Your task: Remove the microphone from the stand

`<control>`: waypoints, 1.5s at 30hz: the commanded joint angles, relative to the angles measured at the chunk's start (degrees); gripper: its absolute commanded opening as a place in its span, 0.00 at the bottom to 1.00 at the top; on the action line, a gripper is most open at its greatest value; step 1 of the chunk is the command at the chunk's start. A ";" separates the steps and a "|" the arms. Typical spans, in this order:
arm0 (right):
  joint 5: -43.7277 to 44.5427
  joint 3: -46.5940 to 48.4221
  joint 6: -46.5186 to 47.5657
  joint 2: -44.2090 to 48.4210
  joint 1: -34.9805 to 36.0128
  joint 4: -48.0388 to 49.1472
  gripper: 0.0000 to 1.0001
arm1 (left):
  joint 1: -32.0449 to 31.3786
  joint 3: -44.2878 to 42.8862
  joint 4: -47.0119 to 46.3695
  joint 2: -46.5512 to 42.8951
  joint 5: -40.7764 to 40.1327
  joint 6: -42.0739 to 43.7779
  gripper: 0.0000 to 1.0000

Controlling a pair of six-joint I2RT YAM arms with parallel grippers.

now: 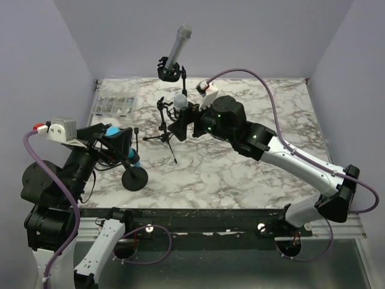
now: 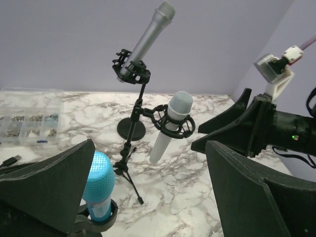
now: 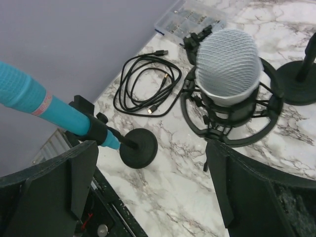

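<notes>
Three microphones stand on the marble table. A blue microphone [image 1: 112,130] leans in a clip on a round-base stand [image 1: 135,179]. My left gripper [image 1: 120,144] is open near it; in the left wrist view the blue head [image 2: 98,185] sits close inside the left finger [image 2: 49,187], with a wide gap to the other finger. A white microphone [image 1: 180,100] hangs in a shock mount on a small tripod [image 1: 163,135]. My right gripper [image 1: 180,123] is open and empty just short of it; its head [image 3: 229,66] shows ahead of the right finger [image 3: 256,197]. A grey microphone [image 1: 178,45] sits on the tall back stand.
A clear parts box [image 1: 114,103] lies at the back left. A coiled black cable [image 3: 145,89] lies left of the tripod. The blue microphone's round base [image 3: 138,147] sits near the table's front edge. The two grippers face each other across the tripod.
</notes>
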State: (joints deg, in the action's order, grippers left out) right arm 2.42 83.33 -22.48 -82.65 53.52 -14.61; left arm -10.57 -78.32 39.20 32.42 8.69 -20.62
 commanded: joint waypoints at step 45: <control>23.47 -13.10 4.80 6.46 13.91 4.09 1.00 | -13.56 10.99 2.30 4.63 -17.47 -18.48 0.00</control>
State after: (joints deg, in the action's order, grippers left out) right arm 30.59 68.47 -16.43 -75.22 67.40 -12.93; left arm -19.20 -65.39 44.97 36.34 -4.08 -31.55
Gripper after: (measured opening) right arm 0.998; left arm 0.504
